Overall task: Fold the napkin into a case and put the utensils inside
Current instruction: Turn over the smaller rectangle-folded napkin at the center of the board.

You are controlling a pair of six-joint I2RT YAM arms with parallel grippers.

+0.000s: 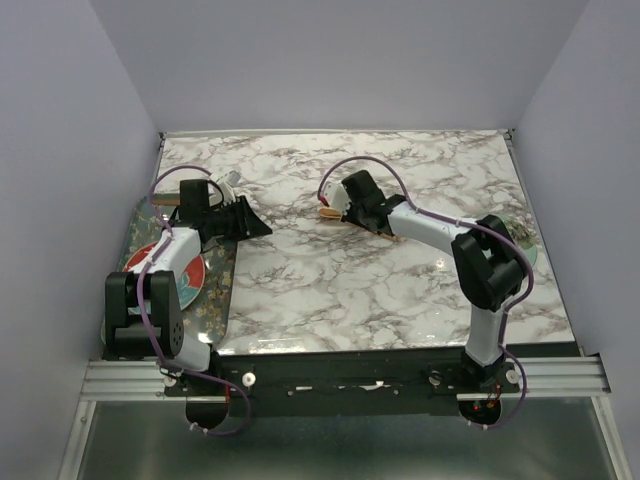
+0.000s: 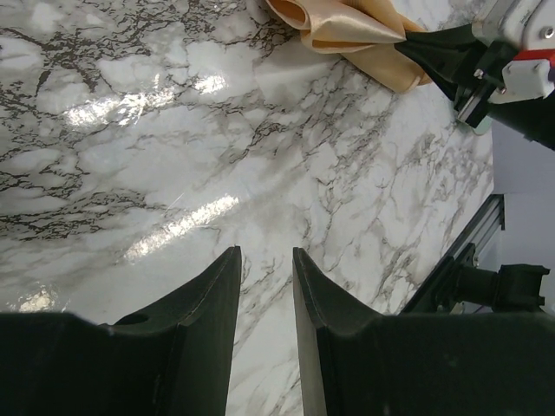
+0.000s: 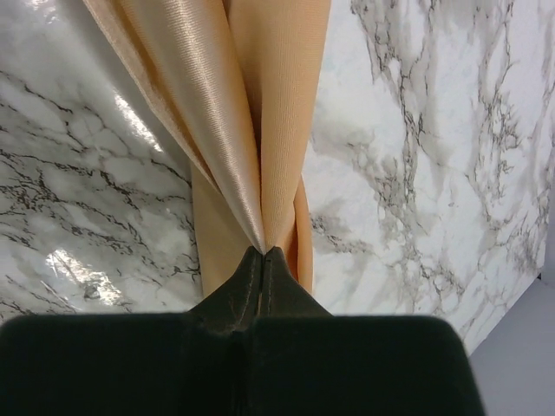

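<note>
Marble-patterned table fills a pale-walled booth. At its left edge lies 1 grey patterned tray carrying 1 red-and-teal plate, both partly hidden under the left arm. At the right, 1 greenish round rim shows behind the right arm; I cannot tell what it is.

1 napkin, peach-orange and bunched into long folds, sits mid-table, mostly covered from above by the right wrist. The right gripper is clamped tight on its gathered edge. The left gripper hovers nearby over bare marble, fingers parted with nothing between them.
</note>
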